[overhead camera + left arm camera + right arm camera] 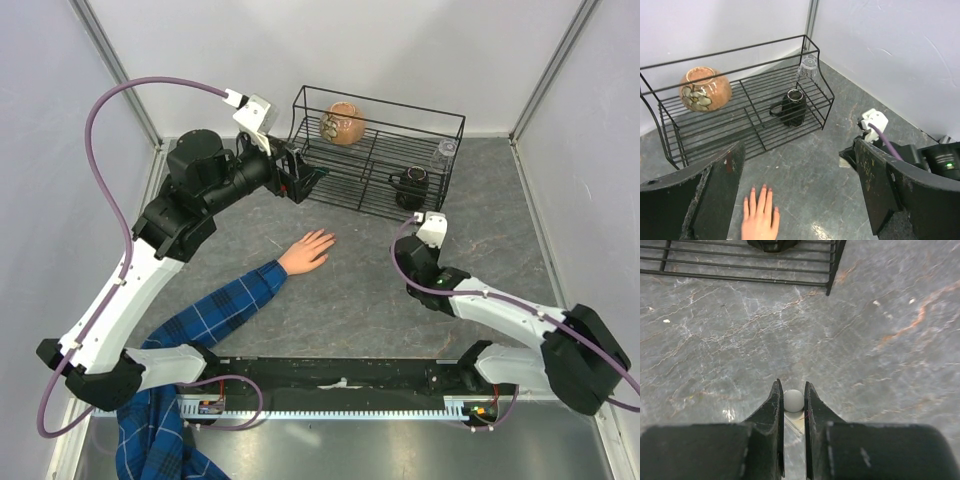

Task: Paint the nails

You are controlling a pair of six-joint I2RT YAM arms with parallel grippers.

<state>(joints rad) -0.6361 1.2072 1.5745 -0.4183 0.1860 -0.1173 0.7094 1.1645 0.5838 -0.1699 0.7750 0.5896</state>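
Layout, top view. Grey tabletop (380,290), with a black wire rack (370,175) at 12 o'clock. The rack holds a brown ceramic pot (343,123), a black mug (412,182) and a clear glass (445,152).

The hand (308,250) lies flat mid-tabletop. Its blue plaid sleeve (220,310) trails to 7 o'clock and the fingers point to about 2 o'clock. The nails (763,187) are at the fingertips, unobstructed, well apart from both my grippers.

Left gripper (799,144): spread wide, holding nothing, off the tabletop at 11 o'clock of the hand, by the rack's left end.

Right gripper (792,385): at 3 o'clock of the hand, aimed down and nearly pressed together, pinching a small white cap (793,400). My fingers hide what's under the cap, so I can't tell if a bottle hangs there.

My read: painting hasn't started and the current step is getting the applicator to the nails. Plan:
- let go of the cap, then pinch it again and lift straight up
- travel toward 9 o'clock, staying low
- approach the nails from the fingertip side
- touch lightly, one nail per stroke
- hold the left gripper clear of the path

Risk: the cap is round, so it could roll in the pinch.
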